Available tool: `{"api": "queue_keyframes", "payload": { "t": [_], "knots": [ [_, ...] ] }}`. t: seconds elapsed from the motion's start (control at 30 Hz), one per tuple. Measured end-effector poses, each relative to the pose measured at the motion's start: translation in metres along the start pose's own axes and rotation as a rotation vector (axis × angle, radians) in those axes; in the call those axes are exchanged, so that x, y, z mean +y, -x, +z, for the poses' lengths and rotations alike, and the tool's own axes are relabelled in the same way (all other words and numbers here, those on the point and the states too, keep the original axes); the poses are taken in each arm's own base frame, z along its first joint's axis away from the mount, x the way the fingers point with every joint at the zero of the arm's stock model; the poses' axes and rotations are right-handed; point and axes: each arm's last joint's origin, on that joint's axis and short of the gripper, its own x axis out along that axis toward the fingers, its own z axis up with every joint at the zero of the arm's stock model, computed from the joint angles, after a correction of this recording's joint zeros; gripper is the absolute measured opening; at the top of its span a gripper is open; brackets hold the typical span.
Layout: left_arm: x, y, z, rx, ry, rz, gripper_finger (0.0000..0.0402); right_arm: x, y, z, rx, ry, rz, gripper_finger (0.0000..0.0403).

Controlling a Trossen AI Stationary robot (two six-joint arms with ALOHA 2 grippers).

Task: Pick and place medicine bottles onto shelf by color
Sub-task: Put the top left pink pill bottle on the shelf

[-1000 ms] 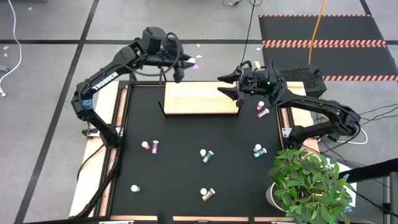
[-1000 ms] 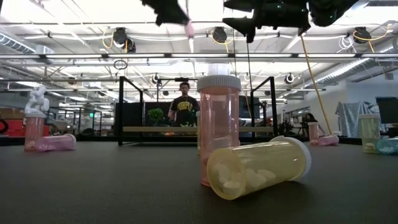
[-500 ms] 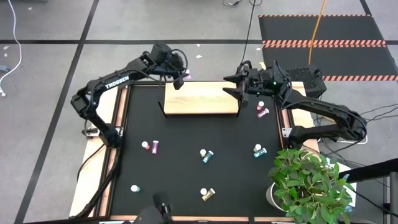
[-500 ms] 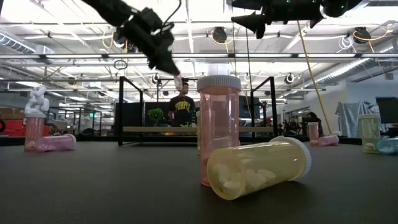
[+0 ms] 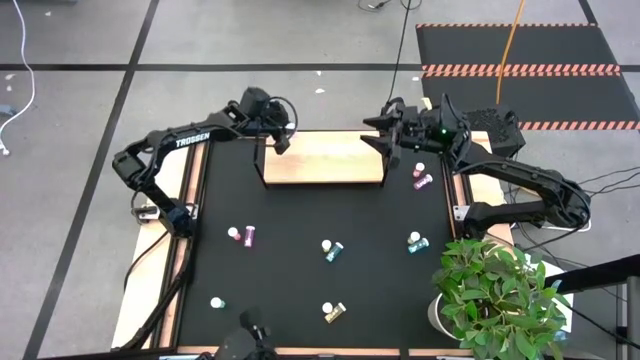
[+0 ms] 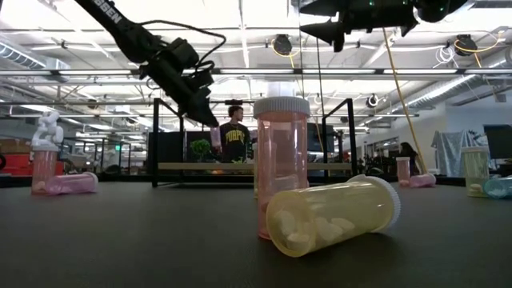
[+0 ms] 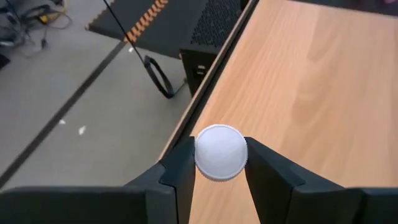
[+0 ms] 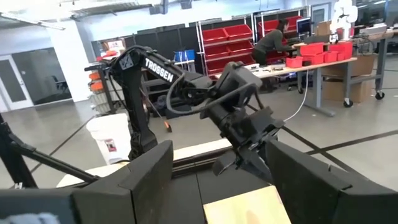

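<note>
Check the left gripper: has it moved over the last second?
Yes. In the high view the left gripper, holding a white-capped bottle, has come down from beyond the shelf to its left corner.

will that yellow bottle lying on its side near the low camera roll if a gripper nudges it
Probably. The yellow bottle lies on its round side on the flat black table, so a sideways nudge should roll it. The loose pills visible inside may shift and make it wobble.
</note>
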Motion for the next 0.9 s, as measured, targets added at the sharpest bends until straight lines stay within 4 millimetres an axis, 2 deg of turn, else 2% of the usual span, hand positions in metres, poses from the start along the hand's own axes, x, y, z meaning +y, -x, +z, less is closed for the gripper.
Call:
{"api": "queue_keyframes", "payload": {
  "t": [0.33, 0.57, 0.7, 0.9],
  "knots": [
    [0.0, -0.002, -0.004, 0.031, -0.103, 0.026, 0.0127, -0.002, 0.001, 0.0, -0.005, -0.001, -0.027, 0.0251],
    [0.005, 0.009, 0.021, 0.051, -0.157, 0.038, 0.0127, -0.002, 0.001, 0.0, -0.005, 0.003, -0.026, 0.0251],
    [0.006, 0.012, 0.026, 0.062, -0.201, 0.035, 0.0127, -0.002, 0.001, 0.0, -0.005, 0.022, -0.026, 0.0251],
    [0.008, -0.012, 0.022, 0.182, -0.195, -0.025, 0.0127, -0.002, 0.001, 0.0, -0.005, 0.053, -0.026, 0.0251]
  ]
}}
